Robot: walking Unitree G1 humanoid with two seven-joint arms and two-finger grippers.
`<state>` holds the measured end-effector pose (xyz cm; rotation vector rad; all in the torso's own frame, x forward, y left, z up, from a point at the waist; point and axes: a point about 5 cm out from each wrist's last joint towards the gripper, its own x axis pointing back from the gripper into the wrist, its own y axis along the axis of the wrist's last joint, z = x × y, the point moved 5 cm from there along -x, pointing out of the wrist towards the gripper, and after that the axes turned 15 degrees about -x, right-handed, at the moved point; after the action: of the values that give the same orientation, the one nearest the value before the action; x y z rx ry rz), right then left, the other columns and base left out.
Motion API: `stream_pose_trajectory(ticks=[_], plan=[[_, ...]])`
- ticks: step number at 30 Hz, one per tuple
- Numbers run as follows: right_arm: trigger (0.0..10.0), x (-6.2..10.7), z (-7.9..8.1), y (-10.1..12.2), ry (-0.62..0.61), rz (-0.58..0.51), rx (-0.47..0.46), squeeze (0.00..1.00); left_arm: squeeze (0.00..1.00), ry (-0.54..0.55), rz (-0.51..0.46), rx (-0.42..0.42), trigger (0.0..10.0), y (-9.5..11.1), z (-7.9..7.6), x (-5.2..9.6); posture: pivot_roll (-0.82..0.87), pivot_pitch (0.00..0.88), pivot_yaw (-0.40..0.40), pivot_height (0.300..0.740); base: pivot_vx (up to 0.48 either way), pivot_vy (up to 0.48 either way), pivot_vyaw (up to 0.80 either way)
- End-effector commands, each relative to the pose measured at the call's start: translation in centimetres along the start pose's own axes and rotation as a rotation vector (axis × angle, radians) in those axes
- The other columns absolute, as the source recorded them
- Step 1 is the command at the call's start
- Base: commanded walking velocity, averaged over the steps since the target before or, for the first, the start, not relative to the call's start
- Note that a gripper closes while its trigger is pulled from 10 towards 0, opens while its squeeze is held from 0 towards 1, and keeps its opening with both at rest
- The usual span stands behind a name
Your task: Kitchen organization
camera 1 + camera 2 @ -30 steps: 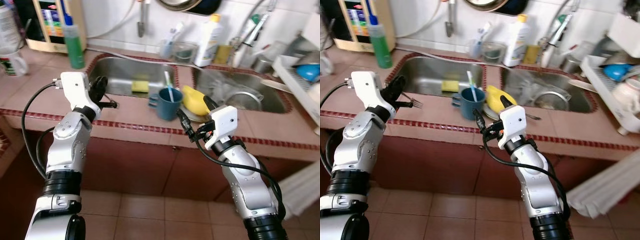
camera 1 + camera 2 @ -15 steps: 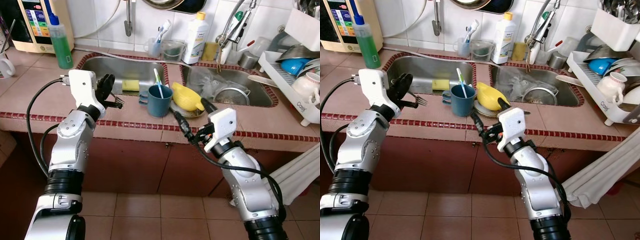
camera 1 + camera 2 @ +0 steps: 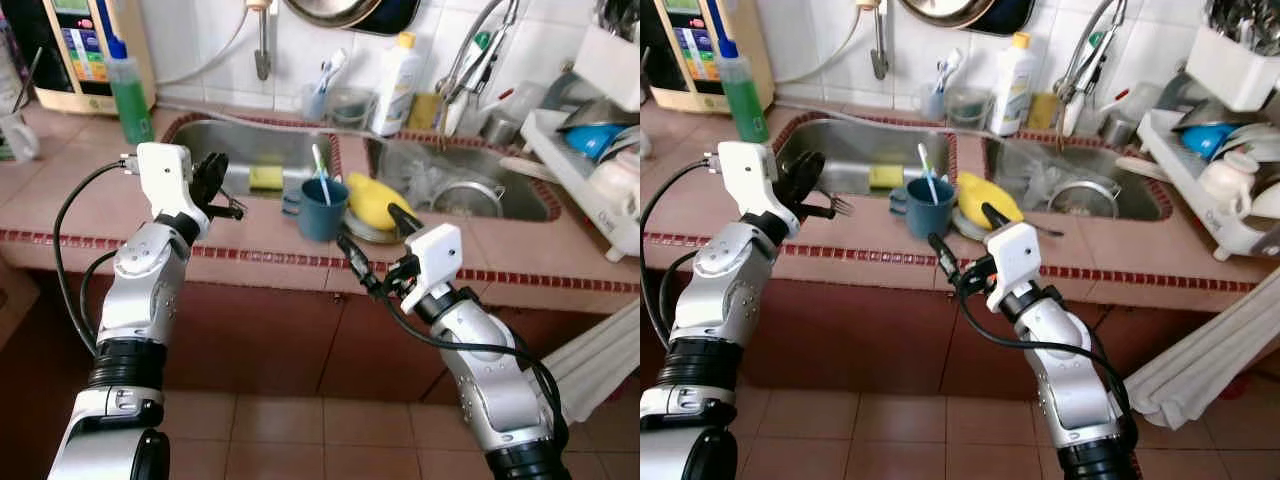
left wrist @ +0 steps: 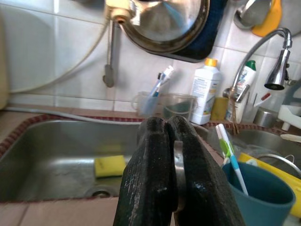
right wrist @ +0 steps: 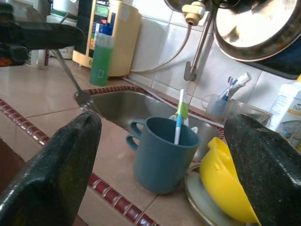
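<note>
Steel, thin and rigid, the fork [image 3: 837,205] is pinched by its handle between the pressed-together fingers of the left gripper [image 3: 215,185], tines jutting toward the blue mug [image 3: 321,207] over the counter's tiled edge beside the left sink basin [image 3: 855,150]. It looks light and slick, so a grip near mid-handle would likely keep it from pivoting. The right gripper [image 3: 962,250] hangs spread wide and empty just in front of the mug, which holds a toothbrush [image 5: 178,117] and stands against a yellow bowl [image 3: 376,199].
</note>
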<state>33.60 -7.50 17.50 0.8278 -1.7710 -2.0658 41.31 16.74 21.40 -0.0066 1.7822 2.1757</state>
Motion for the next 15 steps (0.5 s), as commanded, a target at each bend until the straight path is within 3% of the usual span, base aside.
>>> stream_pose_trajectory(ticks=[1,15], plan=[[10.0,0.22,-0.13,0.06,0.002,0.009,-0.002,0.00,0.00,-0.015,-0.020,0.000,10.0,0.73,-0.35,-0.41,-0.09,0.000,-0.073,0.740,0.480,0.000,0.00],[10.0,0.56,0.56,-0.27,0.042,0.036,-0.010,0.00,0.00,-0.007,-0.019,0.009,10.0,0.66,-0.31,-0.35,-0.09,0.000,-0.079,0.740,0.480,0.000,0.00]])
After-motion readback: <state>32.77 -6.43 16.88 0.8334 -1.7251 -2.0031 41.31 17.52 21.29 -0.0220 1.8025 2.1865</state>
